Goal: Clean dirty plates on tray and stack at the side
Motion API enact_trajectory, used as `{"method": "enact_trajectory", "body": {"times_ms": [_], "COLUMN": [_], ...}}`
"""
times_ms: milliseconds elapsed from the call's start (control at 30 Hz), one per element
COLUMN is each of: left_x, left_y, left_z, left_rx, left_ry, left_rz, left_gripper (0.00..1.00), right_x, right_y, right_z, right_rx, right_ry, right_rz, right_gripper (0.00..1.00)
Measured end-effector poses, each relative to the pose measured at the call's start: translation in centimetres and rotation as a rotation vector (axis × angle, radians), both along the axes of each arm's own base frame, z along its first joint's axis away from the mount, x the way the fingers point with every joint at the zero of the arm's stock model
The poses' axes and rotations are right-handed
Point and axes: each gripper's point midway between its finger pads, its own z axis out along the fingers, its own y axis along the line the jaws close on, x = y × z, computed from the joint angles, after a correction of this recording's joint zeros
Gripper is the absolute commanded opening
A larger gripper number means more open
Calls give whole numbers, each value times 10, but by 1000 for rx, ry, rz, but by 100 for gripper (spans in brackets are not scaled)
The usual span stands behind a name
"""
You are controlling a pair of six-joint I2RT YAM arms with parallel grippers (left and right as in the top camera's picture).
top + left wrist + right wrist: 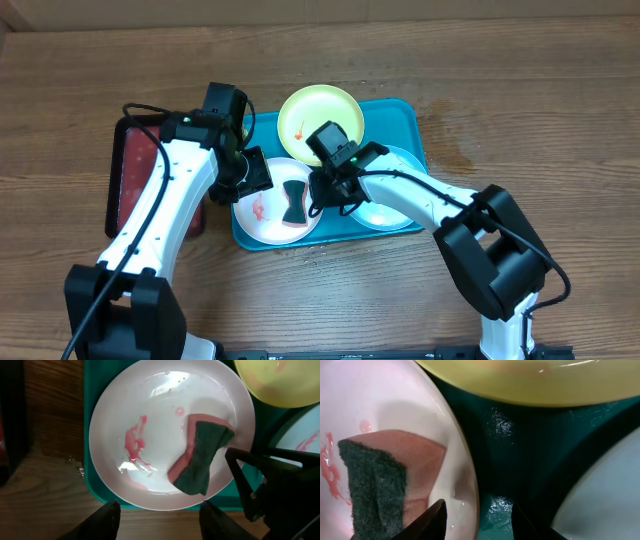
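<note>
The teal tray [412, 112] holds three plates. The yellow-green plate [320, 118] sits at the back, the white plate [262, 212] at the front left, and the pale blue plate [392, 212] at the right, partly under my right arm. Red smears [135, 442] mark the white plate [160, 405], and a green-and-pink sponge [200, 457] lies loose on it. My left gripper [160, 505] hovers open over the plate's left side, holding nothing. My right gripper [477, 505] is open astride the white plate's right rim [465, 475], one finger over the plate and one over the tray [520, 450].
A dark red tray [130, 175] with a black rim lies left of the teal tray, under my left arm. Wet spots [450, 135] mark the wooden table right of the teal tray. The right gripper's black body [272, 485] fills the left wrist view's right side.
</note>
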Motion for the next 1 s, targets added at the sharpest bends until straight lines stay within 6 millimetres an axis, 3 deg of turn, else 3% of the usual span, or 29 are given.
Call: {"method": "enact_trajectory", "body": {"times_ms": [167, 333, 467, 567, 767, 1000], "left_x": [2, 5, 8, 10, 4, 2], "left_y": [-1, -1, -7, -23, -48, -53], "left_z": [-3, -4, -9, -20, -45, -65], "left_rx": [0, -2, -26, -73, -138, -161], "left_ry": [2, -5, -24, -50, -77, -105], "left_rz": [3, 3, -8, -45, -102, -114], "left_gripper": [33, 33, 35, 50, 49, 46], "right_x": [0, -1, 0, 0, 0, 0], "right_y": [0, -1, 0, 0, 0, 1], "right_z": [-1, -3, -3, -2, -2, -2], "right_rx": [1, 1, 3, 6, 7, 9], "right_ry": [-3, 0, -2, -3, -3, -5], "right_rz": [0, -3, -4, -3, -3, -3], "right_gripper": [31, 25, 25, 25, 25, 25]}}
